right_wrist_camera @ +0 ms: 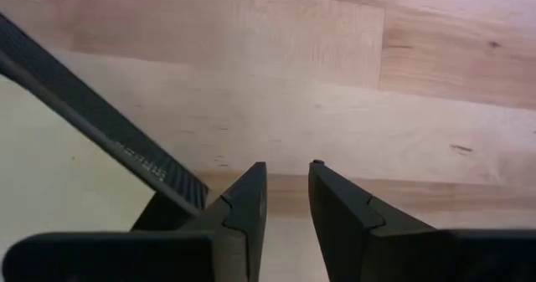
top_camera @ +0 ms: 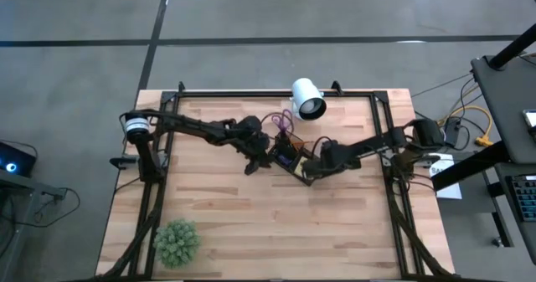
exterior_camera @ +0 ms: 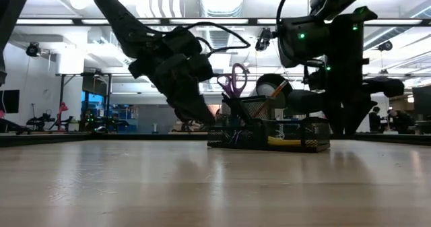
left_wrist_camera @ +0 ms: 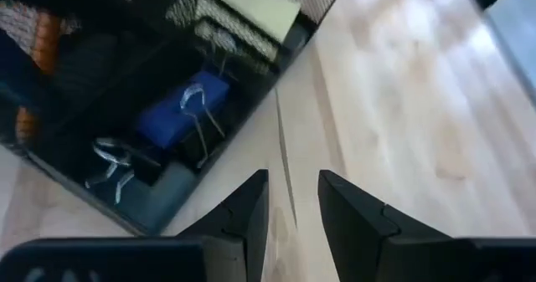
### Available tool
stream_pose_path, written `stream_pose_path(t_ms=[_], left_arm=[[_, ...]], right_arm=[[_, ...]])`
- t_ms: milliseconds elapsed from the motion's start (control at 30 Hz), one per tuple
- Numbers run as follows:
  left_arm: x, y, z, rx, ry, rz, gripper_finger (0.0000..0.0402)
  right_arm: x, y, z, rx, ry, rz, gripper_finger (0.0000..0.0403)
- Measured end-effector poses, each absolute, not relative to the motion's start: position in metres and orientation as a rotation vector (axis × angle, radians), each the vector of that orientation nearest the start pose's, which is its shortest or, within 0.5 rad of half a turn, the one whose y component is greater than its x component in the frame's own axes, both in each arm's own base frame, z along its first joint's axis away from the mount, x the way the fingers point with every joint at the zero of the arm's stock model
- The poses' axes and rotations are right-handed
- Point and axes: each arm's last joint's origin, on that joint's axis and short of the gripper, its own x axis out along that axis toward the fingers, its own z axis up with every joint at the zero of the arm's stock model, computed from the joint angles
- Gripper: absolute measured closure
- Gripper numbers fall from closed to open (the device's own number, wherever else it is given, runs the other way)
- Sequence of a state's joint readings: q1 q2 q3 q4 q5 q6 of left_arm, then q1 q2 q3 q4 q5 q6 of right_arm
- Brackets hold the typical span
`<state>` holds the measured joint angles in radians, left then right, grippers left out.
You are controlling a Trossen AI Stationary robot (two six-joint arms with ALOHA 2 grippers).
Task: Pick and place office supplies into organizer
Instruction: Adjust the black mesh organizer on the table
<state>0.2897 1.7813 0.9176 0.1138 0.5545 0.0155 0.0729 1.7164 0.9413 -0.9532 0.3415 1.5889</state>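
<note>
Organizer (top_camera: 287,155): sitting mid-worktop (top_camera: 251,223), holding purple scissors (exterior_camera: 234,81), yellow pad (left_wrist_camera: 251,4), blue clip (left_wrist_camera: 186,110).
Left gripper (top_camera: 252,166): hovering at its 9 o'clock, fingers (left_wrist_camera: 247,211) slightly parted, gripping nothing.
Right gripper (top_camera: 306,175): hovering at its 4 o'clock, fingers (right_wrist_camera: 335,207) narrowly parted, empty.

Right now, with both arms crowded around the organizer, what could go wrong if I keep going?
1. Both arms meet at the small black mesh organizer; the left tool and right tool could collide.
2. Both tools sit low beside its walls, so a sideways move may shove it across the wooden table.
3. The purple-handled scissors stand tall and could be snagged.
</note>
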Motion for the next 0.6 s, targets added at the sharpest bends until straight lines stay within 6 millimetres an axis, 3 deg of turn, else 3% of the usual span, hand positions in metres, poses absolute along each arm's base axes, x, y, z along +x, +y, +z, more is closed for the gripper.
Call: stream_pose_path(t_ms=[133,200,300,500,600], left_arm=[[0.325,0.089,0.166,-0.233,0.694,-0.174,0.0311],[0.316,0.097,0.184,-0.127,0.638,-0.049,0.0311],[0.309,0.108,0.192,0.002,0.572,0.098,0.0311],[0.321,0.116,0.149,-0.077,0.67,0.078,0.0311],[0.327,0.116,0.141,-0.095,0.682,0.036,0.0311]], right_arm=[[0.26,0.01,0.142,0.811,1.128,-1.361,0.0323],[0.26,0.013,0.142,0.81,1.139,-1.35,0.0321],[0.26,0.017,0.142,0.836,1.123,-1.361,0.0322],[0.261,0.018,0.143,0.884,1.108,-1.365,0.033],[0.263,0.019,0.145,0.906,1.11,-1.349,0.033]])
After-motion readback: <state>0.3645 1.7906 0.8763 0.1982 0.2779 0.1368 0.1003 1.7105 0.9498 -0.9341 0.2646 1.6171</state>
